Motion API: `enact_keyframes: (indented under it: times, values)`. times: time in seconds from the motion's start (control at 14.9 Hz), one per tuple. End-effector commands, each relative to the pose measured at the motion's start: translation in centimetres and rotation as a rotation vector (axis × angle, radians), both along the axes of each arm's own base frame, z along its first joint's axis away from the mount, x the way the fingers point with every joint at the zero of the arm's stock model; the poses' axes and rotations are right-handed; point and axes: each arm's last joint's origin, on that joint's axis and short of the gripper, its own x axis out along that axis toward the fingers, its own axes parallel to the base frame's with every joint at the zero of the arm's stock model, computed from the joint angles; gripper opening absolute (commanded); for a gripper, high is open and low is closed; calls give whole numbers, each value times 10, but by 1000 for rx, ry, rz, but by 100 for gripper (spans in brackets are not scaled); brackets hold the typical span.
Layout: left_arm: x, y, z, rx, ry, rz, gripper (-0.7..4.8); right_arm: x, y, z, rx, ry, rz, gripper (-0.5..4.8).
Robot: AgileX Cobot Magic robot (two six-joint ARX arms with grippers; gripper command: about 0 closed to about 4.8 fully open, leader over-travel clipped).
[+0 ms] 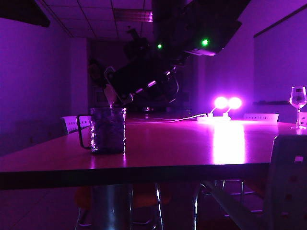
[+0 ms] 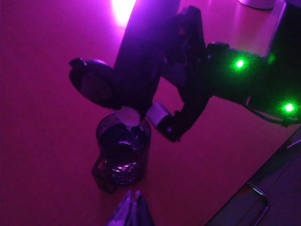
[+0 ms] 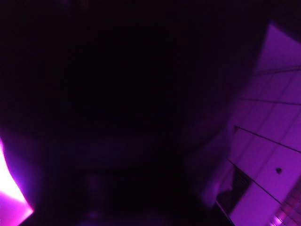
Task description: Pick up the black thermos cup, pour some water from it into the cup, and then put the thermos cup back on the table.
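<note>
— Tipping over the cup [image 2: 123, 153], is that your black thermos cup [image 2: 141, 52]?

— Yes, your right gripper [image 2: 181, 89] is clamping its body and holding it tilted, spout just above the glass rim, flip lid [image 2: 91, 84] hanging open.

— And the cup?

— It's standing upright on the table [image 1: 192, 148], near the front edge.

— Your left gripper [image 2: 132, 212]?

— It's held up high, away from the cup, jaws pressed together, carrying nothing.

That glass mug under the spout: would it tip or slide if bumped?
The cup looks squat and wide-based, so probably slides rather than tips. The glossy table likely offers little grip. Glass, so probably fragile.
</note>
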Motion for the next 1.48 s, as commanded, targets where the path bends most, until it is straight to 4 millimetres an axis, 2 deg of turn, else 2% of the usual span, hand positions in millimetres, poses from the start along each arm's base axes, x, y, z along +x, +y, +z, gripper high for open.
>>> enact_keyframes:
  times: [0.07,1.48]
  values:
    - [-1,0,3,-7,-13,-12,-7,0,0,15,31,-79,9,192]
    - [-1,-1,3,-8,-12,-15,-7,0,0,17,43,-96,26,192]
